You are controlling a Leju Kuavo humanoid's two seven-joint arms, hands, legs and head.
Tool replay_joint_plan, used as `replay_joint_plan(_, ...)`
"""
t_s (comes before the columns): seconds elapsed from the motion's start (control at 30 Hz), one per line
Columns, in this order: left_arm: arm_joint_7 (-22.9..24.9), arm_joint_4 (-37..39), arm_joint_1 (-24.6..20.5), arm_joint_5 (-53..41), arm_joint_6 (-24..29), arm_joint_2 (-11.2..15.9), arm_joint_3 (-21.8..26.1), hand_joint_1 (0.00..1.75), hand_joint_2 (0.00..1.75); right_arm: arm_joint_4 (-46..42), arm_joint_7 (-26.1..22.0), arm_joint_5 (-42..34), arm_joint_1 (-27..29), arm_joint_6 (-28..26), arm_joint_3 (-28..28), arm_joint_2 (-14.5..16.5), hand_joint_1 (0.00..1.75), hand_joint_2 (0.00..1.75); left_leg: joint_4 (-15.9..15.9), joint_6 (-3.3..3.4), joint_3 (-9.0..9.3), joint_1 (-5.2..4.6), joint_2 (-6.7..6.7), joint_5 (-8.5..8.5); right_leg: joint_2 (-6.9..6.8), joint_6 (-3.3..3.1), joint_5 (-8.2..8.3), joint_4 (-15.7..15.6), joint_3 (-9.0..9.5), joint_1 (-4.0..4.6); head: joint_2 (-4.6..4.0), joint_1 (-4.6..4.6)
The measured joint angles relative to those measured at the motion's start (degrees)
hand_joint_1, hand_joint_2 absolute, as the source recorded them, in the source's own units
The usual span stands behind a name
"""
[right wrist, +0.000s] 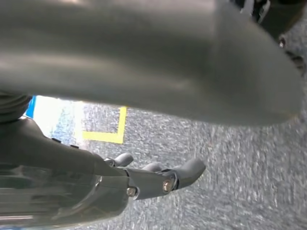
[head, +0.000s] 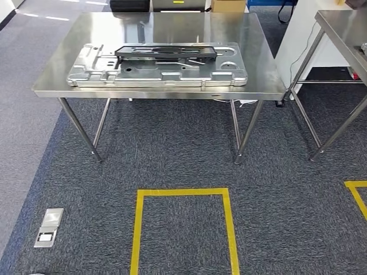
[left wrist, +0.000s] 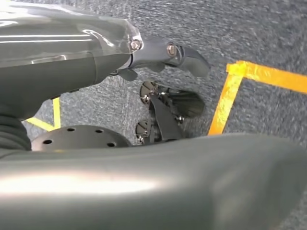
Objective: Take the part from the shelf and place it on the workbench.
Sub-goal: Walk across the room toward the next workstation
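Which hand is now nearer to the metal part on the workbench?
Neither clearly. The left hand and the right hand both hang empty over carpet near yellow tape, away from the metal part on the workbench.

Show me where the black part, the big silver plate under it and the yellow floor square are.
black part (head: 166,52), head view, middle of its top face
silver plate (head: 86,70), head view, bare left end
yellow floor square (head: 182,192), head view, far tape edge

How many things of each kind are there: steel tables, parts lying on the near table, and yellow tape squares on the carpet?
Steel tables: 2 (near table, second table)
Parts on the near table: 2 (silver plate, black part on top of it)
Yellow tape squares: 2 (one whole, one partly seen)
Total: 6
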Motion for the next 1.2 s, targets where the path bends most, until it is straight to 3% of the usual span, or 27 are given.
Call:
replay_joint_plan(0.07, 0.03, 0.00, 0.05, 0.45, -0.16, -0.11, 0.18, 0.00, 1.75, 0.00, -1.43, 0.07, 0.09, 0.79, -0.06, -0.05, 0.00, 1.75, -0.31, 0.33, -0.17, 0.17, 0.19, 0.18, 0.21, 0.29, -3.50, 5.81, -2.67, -0.05, 0.00, 0.04)
replay_joint_plan(0.13, 0.05, -0.01, 0.18, 0.96, -0.33, -0.22, -0.02, 0.00, 1.75, 0.01, -2.16, -0.21, 0.44, 1.40, -0.05, -0.12, 0.00, 1.75, -0.21, 0.36, -0.33, 0.16, 0.35, 0.19, 0.27, 0.61, -6.06, 12.78, -5.80, -0.17, 0.00, 0.04)
replay_joint_plan(0.17, 0.09, -0.06, 0.20, 1.40, -0.36, -0.25, -0.48, 0.00, 1.75, 0.03, -2.26, -0.56, 0.78, 1.56, 0.09, -0.16, 0.00, 1.75, -0.13, 0.36, -0.33, 0.18, 0.40, 0.17, 0.26, 0.79, -5.86, 14.15, -6.37, -0.23, 0.00, 0.04)
replay_joint_plan(0.2, 0.16, -0.21, 0.17, 2.07, -0.33, -0.24, -1.17, 0.00, 1.75, 0.05, -2.26, -1.08, 1.21, 1.65, 0.38, -0.21, 0.00, 1.75, 0.00, 0.31, -0.31, 0.23, 0.38, 0.11, 0.25, 0.97, -4.50, 13.21, -5.92, -0.32, 0.00, 0.04)
replay_joint_plan(0.3, 0.71, -1.27, 0.08, 4.91, 0.11, -0.13, -4.26, 0.00, 1.75, 0.33, -2.25, -3.33, 2.44, 1.68, 1.97, -0.42, 0.00, 1.75, 0.94, -0.42, -0.58, 0.20, 0.28, -0.45, 0.26, 1.24, 1.01, 2.94, -1.56, -0.63, 0.00, 0.05)
replay_joint_plan(0.37, 1.20, -1.99, 0.12, 6.97, 0.52, 0.10, -6.53, 0.00, 1.75, 0.57, -2.24, -5.00, 3.04, 1.68, 3.22, -0.46, 0.00, 1.75, 1.63, -1.05, -1.19, -0.09, 0.30, -0.71, 0.34, 0.75, 1.49, 0.13, -0.75, -0.62, 0.00, 0.01)
replay_joint_plan(0.4, 1.45, -2.27, 0.20, 8.05, 0.70, 0.21, -7.77, 0.00, 1.75, 0.61, -2.22, -5.87, 3.36, 1.67, 3.93, -0.48, 0.00, 1.31, 1.84, -1.25, -1.38, -0.17, 0.31, -0.72, 0.36, 0.40, 1.39, 0.03, -0.91, -0.54, 0.00, -0.01)
replay_joint_plan(0.5, 2.17, -2.86, 0.82, 11.20, 1.32, 0.56, -11.71, 0.00, 0.44, 0.46, -2.13, -8.43, 4.15, 1.63, 6.16, -0.55, 0.00, 0.00, 3.22, -1.95, -1.89, 0.09, 0.20, -2.13, 0.21, -0.54, 1.52, 0.07, -1.11, -0.71, 0.00, -0.03)
replay_joint_plan(0.53, 2.43, -2.94, 1.13, 12.21, 1.51, 0.63, -13.05, 0.00, 0.00, 0.31, -2.11, -9.22, 4.20, 1.59, 6.92, -0.58, 0.00, 0.00, 5.26, -2.29, -2.71, 0.21, 0.15, -3.65, 0.14, -0.80, 1.61, 0.03, -1.20, -0.78, 0.00, -0.04)
replay_joint_plan(0.6, 2.96, -2.95, 1.93, 14.25, 1.85, 0.68, -15.78, 0.00, 0.00, -0.24, -2.07, -10.89, 4.18, 1.51, 8.50, -0.66, 0.00, 0.00, 12.28, -2.78, -5.67, 0.40, 0.12, -7.45, 0.04, -1.12, 1.68, 0.04, -1.40, -0.71, 0.00, -0.04)
replay_joint_plan(0.63, 3.21, -2.95, 2.47, 15.28, 2.07, 0.72, -17.15, 0.00, 0.00, -0.64, -2.03, -11.70, 4.14, 1.50, 9.30, -0.72, 0.00, 0.00, 15.62, -2.89, -7.08, 0.46, 0.12, -8.71, -0.02, -1.16, 1.69, 0.04, -1.45, -0.66, 0.00, -0.04)
replay_joint_plan(0.67, 3.47, -2.94, 3.12, 16.32, 2.28, 0.75, -18.52, 0.00, 0.00, -1.13, -1.99, -12.57, 4.09, 1.48, 10.11, -0.78, 0.00, 0.00, 17.40, -2.87, -7.77, 0.48, 0.12, -8.94, -0.05, -1.18, 1.71, 0.05, -1.44, -0.62, 0.00, -0.04)
replay_joint_plan(0.7, 3.74, -2.93, 3.83, 17.37, 2.47, 0.81, -19.90, 0.00, 0.00, -1.69, -1.95, -13.42, 4.00, 1.45, 10.92, -0.84, 0.00, 0.00, 16.97, -2.74, -7.46, 0.48, 0.11, -8.04, -0.06, -1.19, 1.71, 0.05, -1.38, -0.59, 0.00, -0.04)
replay_joint_plan(0.73, 3.99, -2.93, 4.55, 18.41, 2.68, 0.87, -21.28, 0.00, 0.00, -2.33, -1.94, -14.25, 3.85, 1.41, 11.74, -0.87, 0.00, 0.00, 14.33, -2.50, -6.15, 0.46, 0.10, -6.19, -0.03, -1.18, 1.70, 0.05, -1.28, -0.56, 0.00, -0.04)
replay_joint_plan(0.8, 4.45, -2.92, 5.77, 20.34, 3.02, 1.09, -23.94, 0.00, 0.00, -3.48, -1.89, -15.82, 3.48, 1.26, 13.31, -0.90, 0.00, 0.00, 6.69, -1.80, -2.61, 0.32, 0.04, -2.41, 0.03, -1.07, 1.68, 0.08, -1.19, -0.44, 0.00, -0.04)
replay_joint_plan(0.83, 4.65, -2.92, 6.22, 21.28, 3.20, 1.19, -25.28, 0.00, 0.00, -3.98, -1.84, -16.57, 3.30, 1.16, 14.10, -0.92, 0.00, 0.00, 3.93, -1.51, -1.43, 0.19, 0.01, -1.46, 0.03, -0.90, 1.71, 0.11, -1.28, -0.37, 0.00, -0.04)
replay_joint_plan(0.93, 5.37, -2.92, 7.43, 24.35, 3.81, 1.53, -29.51, 0.00, 0.00, -5.18, -1.63, -19.02, 3.06, 0.91, 16.60, -1.01, 0.00, 0.00, 2.01, -1.01, -0.96, -0.10, -0.03, -1.27, -0.10, 0.01, 2.02, -0.01, -1.57, -0.35, 0.00, -0.02)
replay_joint_plan(1.0, 5.84, -2.95, 8.05, 26.46, 4.26, 1.81, -32.44, 0.00, 0.00, -5.65, -1.50, -20.71, 3.27, 0.81, 18.33, -1.17, 0.00, 0.00, 1.62, -0.44, -1.02, 0.08, 0.12, -0.85, 0.02, 0.55, 1.19, 0.70, -1.75, -0.40, 0.00, 0.00)
replay_joint_plan(1.07, 6.27, -3.17, 8.18, 28.50, 4.67, 2.12, -35.34, 0.00, 0.00, -5.81, -1.31, -22.36, 3.90, 0.75, 20.04, -1.31, 0.00, 0.00, 1.34, 0.15, -1.17, 0.25, 0.31, -0.50, 0.24, 0.82, -2.18, 5.37, -3.61, -0.39, 0.00, 0.02)
replay_joint_plan(1.13, 6.68, -3.75, 8.10, 30.41, 4.98, 2.40, -38.06, 0.00, 0.00, -5.74, -1.09, -23.91, 5.02, 0.71, 21.61, -1.34, 0.00, 0.00, 1.36, 0.36, -1.34, 0.14, 0.40, -0.43, 0.33, 0.96, -5.86, 12.85, -6.70, -0.36, 0.00, 0.02)
replay_joint_plan(1.17, 6.90, -4.18, 8.02, 31.31, 5.18, 2.50, -39.36, 0.00, 0.00, -5.65, -1.00, -24.61, 5.68, 0.68, 22.32, -1.37, 0.00, 0.00, 1.37, 0.39, -1.35, 0.09, 0.44, -0.42, 0.34, 1.03, -6.48, 15.25, -7.59, -0.35, 0.00, 0.02)
replay_joint_plan(1.2, 7.14, -4.69, 7.87, 32.17, 5.33, 2.61, -40.60, 0.00, 0.00, -5.45, -0.94, -25.31, 6.36, 0.65, 23.03, -1.40, 0.00, 0.00, 1.38, 0.39, -1.31, 0.08, 0.47, -0.42, 0.35, 1.08, -5.97, 15.62, -7.53, -0.35, 0.00, 0.02)
